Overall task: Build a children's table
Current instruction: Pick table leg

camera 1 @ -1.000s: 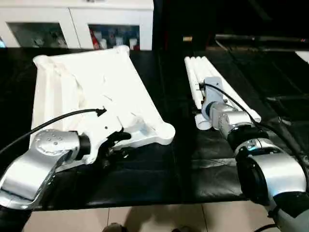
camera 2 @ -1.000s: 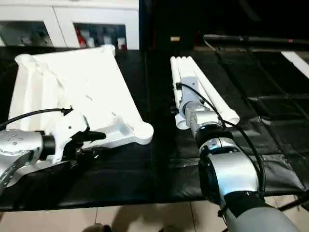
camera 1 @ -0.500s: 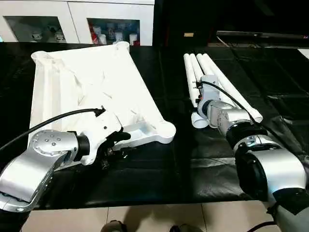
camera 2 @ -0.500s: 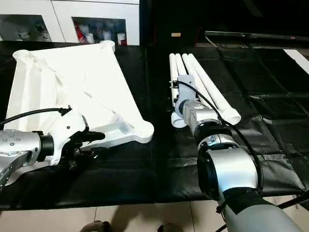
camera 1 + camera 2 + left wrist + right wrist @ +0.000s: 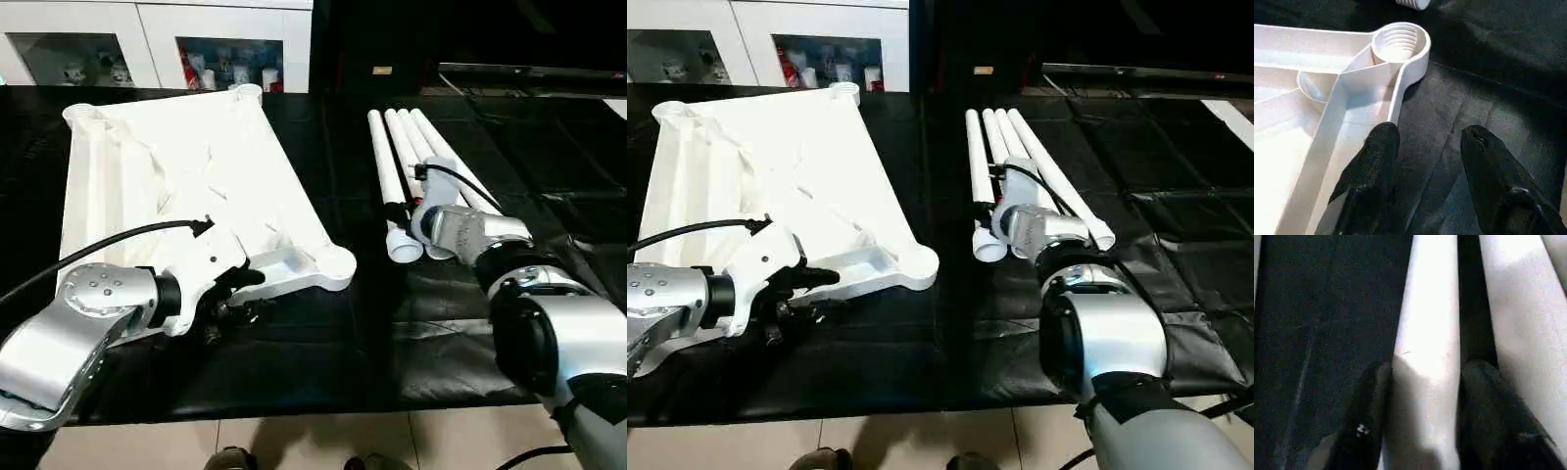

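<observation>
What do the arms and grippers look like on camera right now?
Both forearms are rounded silver shells with black joint bands. The left gripper has a white housing, and each gripper has two matte black, rounded fingers. A thin black cable loops over each wrist. The right gripper matches.

Both forearms are rounded silver shells with black joint bands, the left forearm [image 5: 69, 333] showing small screw holes on its round cap. A thin black cable [image 5: 108, 245] arcs to each white wrist housing [image 5: 206, 269]. Each gripper's two fingers [image 5: 1374, 171] are matte black, thick and blunt-tipped.
</observation>
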Controlling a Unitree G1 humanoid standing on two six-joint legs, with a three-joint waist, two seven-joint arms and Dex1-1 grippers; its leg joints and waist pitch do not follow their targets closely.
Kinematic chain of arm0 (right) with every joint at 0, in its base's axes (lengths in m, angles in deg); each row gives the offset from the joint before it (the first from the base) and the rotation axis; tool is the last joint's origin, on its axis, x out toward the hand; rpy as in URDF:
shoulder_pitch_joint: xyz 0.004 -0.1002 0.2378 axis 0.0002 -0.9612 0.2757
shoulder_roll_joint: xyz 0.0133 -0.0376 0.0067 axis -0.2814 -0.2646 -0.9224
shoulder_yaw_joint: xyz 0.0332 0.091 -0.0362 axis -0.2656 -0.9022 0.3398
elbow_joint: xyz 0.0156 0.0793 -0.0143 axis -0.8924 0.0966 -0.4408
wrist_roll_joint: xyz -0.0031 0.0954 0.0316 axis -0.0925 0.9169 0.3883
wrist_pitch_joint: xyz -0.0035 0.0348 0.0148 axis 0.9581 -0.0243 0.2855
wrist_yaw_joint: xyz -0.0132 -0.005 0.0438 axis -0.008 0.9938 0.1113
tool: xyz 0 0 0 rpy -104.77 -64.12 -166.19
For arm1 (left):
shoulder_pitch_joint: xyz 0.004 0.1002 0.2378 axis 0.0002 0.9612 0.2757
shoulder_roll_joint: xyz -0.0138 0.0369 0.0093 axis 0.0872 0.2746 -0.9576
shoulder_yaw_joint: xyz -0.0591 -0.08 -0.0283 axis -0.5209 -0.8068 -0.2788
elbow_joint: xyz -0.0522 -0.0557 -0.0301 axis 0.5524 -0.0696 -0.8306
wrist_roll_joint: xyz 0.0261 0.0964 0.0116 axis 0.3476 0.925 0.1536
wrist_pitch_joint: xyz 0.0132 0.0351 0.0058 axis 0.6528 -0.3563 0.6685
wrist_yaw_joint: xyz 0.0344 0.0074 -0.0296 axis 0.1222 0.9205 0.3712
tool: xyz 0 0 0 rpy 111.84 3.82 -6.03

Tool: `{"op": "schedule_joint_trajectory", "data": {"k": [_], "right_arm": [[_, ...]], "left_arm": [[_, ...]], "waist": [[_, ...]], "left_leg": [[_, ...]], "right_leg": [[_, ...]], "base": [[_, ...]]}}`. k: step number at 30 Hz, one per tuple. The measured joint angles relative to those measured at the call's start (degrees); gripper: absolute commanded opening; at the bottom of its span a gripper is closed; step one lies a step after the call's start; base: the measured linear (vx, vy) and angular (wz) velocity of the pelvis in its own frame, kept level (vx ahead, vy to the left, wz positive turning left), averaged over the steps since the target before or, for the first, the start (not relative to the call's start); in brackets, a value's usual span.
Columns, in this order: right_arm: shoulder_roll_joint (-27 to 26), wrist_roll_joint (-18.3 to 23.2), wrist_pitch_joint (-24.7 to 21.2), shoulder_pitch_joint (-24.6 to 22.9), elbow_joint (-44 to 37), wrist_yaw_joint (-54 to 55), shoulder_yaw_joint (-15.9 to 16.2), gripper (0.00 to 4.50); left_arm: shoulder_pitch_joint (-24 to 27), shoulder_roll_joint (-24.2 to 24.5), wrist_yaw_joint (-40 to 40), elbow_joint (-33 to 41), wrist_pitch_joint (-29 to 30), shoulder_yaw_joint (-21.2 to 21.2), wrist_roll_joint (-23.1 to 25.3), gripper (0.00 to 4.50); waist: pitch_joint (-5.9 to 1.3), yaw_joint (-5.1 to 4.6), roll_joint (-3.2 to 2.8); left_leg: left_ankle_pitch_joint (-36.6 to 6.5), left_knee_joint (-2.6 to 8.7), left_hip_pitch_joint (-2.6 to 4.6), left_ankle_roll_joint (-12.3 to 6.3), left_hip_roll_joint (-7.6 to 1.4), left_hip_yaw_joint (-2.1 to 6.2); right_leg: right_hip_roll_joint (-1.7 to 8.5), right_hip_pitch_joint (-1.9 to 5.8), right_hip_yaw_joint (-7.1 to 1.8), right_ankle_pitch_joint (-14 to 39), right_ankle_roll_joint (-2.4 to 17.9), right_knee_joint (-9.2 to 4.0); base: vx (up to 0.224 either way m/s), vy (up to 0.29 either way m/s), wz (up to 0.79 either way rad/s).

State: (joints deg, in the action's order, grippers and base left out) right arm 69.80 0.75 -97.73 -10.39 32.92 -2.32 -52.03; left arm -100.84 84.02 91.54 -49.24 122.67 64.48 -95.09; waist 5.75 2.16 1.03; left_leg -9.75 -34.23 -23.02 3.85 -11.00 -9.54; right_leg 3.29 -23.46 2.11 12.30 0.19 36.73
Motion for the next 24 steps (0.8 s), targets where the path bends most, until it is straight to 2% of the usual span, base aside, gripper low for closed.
{"op": "schedule_joint_trajectory", "data": {"k": [1, 6, 16, 20, 24], "right_arm": [[0.02, -0.11, -0.15, 0.0, 0.0, -0.15, -0.06, 1.97], [0.18, -0.2, -1.08, 0.02, -0.02, -0.33, -0.45, 1.84], [0.31, 0.38, -1.68, 0.01, 0.01, 0.27, -2.63, 1.83], [0.44, 1.07, -1.72, -0.01, 0.34, 0.32, -3.82, 1.83], [0.64, 2.16, -1.72, -0.02, 0.74, 0.02, -4.87, 1.83]], "left_arm": [[0.0, 0.0, 0.0, 0.0, 0.13, 0.13, -0.1, 2.32], [-0.09, -0.04, -0.09, 0.0, 0.18, 0.52, -0.27, 2.32], [-0.73, -0.59, -1.03, -0.18, 0.11, 0.5, -0.7, 2.32], [-1.25, -1.84, -2.09, -1.03, -0.39, 0.36, -0.72, 2.32], [-3.08, -4.51, -4.42, -3.04, -1.82, -0.67, -0.66, 2.32]], "waist": [[-0.01, 0.01, 0.02], [-0.11, 0.04, 0.17], [-0.14, 0.26, 0.23], [-0.15, 0.42, 0.24], [-0.17, 1.01, 0.2]], "left_leg": [[0.0, -0.01, 0.0, 0.0, 0.0, 0.0], [0.0, -0.05, 0.01, 0.0, 0.0, 0.0], [0.02, -0.22, 0.02, 0.0, -0.01, 0.0], [0.08, -0.28, 0.02, 0.04, -0.03, 0.0], [0.15, -0.32, 0.02, -0.01, -0.05, 0.0]], "right_leg": [[0.0, 0.0, 0.0, 0.0, 0.0, 0.01], [0.0, 0.02, 0.0, 0.0, 0.0, 0.03], [0.01, 0.03, -0.01, 0.0, 0.0, 0.23], [0.02, 0.03, 0.0, -0.01, 0.01, 0.33], [0.03, 0.03, 0.03, -0.04, 0.06, 0.39]], "base": [[0.0, 0.0, 0.0], [0.0, 0.0, 0.0], [0.0, 0.0, 0.0], [0.0, 0.0, 0.0], [0.0, 0.0, 0.0]]}}
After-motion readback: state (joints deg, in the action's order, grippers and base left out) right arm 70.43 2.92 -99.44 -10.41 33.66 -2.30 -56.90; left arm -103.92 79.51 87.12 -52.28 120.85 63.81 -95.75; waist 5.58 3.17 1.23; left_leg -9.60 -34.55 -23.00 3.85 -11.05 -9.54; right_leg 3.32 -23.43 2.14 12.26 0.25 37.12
